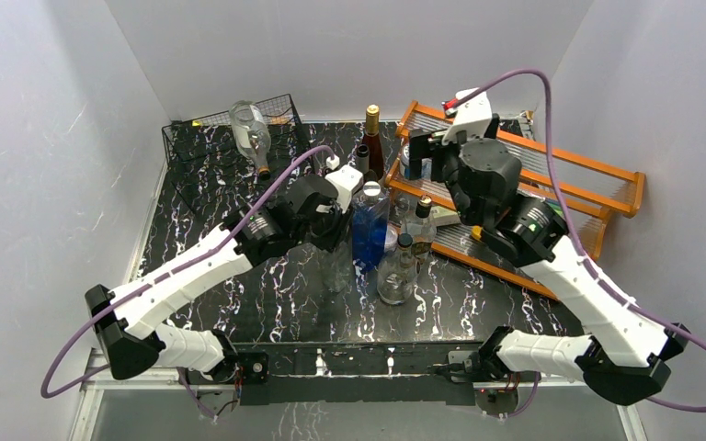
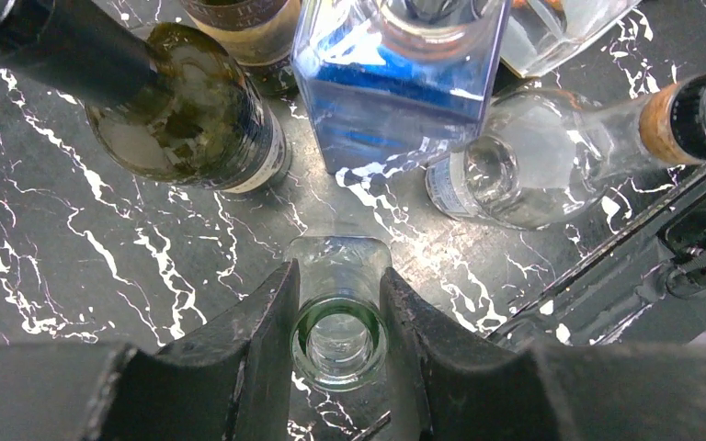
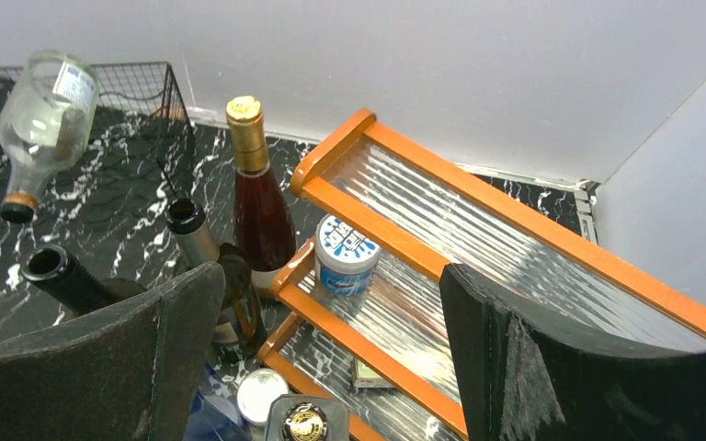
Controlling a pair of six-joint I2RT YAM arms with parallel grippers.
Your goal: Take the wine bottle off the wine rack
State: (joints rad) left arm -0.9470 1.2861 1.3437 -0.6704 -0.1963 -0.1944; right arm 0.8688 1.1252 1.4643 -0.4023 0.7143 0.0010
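While the left hand [image 2: 338,276] clamps the neck of a clear bottle [image 2: 338,344] at the centre of the surface [image 1: 267,308], away from the rack [image 1: 202,147] at 11 o'clock, where another bottle [image 1: 250,129] lies, only release seems left. The right hand [image 3: 326,285] at 1 o'clock gapes empty.

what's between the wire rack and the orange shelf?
A gold-capped red bottle and a grey-necked bottle stand upright between wine rack and orange shelf; clearest in right wrist view.

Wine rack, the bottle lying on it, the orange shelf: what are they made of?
Black boxy wire-grid wine rack: thin metal wire, likely matte-coated; open grid, no shine. Clear bottle lying on it: glossy transparent glass, probably. Orange tiered shelf: seemingly stained wood rails; ribbed clear panels, plastic or glass, cannot tell.
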